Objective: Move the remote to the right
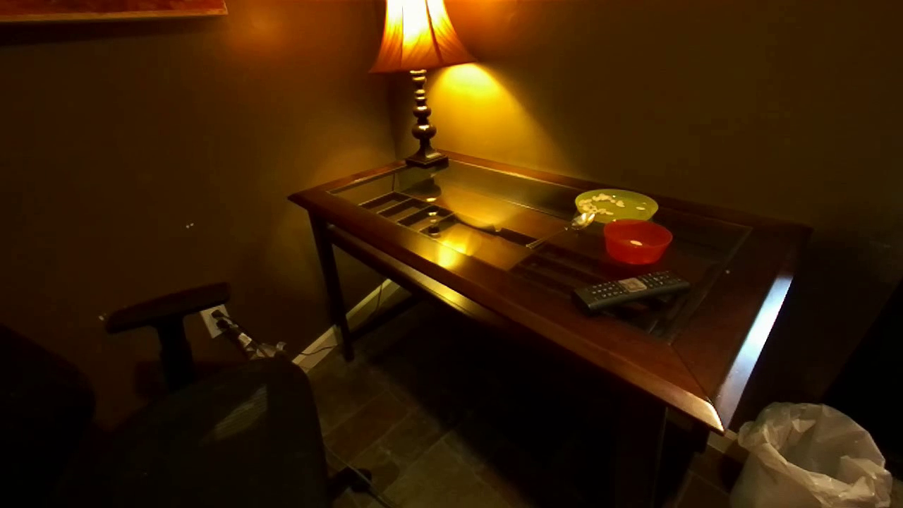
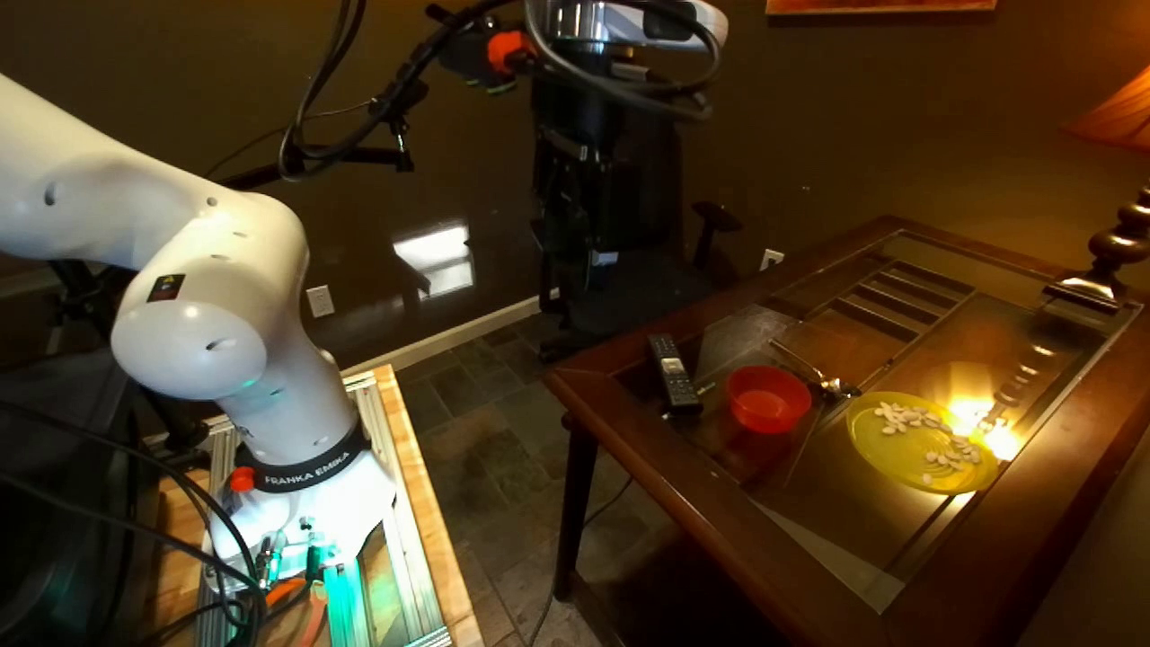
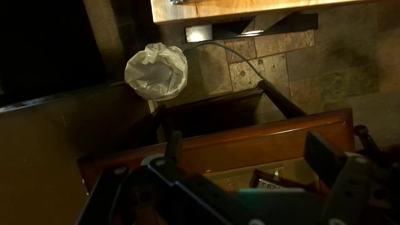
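The base collar (image 2: 307, 470) of the arm (image 2: 260, 288) carries the legend "FRANKA EMIKA"; key markings on the remote (image 1: 633, 288) are too small to read. In an exterior view, the remote lies near the right end of the table (image 1: 494, 289), just beside the red bowl (image 1: 637, 245) on its near side, and glass (image 1: 698, 255) and wooden border (image 1: 734, 303) extend between the remote and the right table edge (image 1: 758, 339). In the wrist view, the pincer (image 3: 244, 147) is spread, jaws well apart.

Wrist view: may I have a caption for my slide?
Past the open gripper, a wooden table; beyond its edge, a bag-lined bin.
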{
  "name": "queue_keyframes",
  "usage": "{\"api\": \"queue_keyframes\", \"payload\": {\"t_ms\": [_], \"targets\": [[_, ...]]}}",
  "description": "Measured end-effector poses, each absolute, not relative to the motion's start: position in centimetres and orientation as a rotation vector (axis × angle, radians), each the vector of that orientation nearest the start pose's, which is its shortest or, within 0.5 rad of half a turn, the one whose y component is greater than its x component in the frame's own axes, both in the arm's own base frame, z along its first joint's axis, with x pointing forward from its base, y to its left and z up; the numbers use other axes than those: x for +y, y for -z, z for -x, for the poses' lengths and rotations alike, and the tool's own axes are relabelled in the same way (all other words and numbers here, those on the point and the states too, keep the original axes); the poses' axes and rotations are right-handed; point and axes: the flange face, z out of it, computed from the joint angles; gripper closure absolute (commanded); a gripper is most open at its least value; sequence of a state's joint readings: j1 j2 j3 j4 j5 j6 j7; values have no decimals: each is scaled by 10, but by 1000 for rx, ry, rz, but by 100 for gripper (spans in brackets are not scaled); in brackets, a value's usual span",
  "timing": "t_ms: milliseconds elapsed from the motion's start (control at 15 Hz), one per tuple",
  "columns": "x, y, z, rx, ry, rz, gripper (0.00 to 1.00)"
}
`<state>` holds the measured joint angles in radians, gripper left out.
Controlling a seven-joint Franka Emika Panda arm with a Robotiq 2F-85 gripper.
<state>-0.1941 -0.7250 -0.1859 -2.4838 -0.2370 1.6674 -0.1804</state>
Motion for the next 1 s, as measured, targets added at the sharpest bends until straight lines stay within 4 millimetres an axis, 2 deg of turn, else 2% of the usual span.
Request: {"api": "queue_keyframes", "payload": {"t_ms": [733, 867, 1000], "targets": [[-149, -515, -293, 187, -185, 3210, 0], [-144, -515, -301, 210, -118, 3171, 0], [-136, -517, -317, 234, 4, 3120, 0]]}}
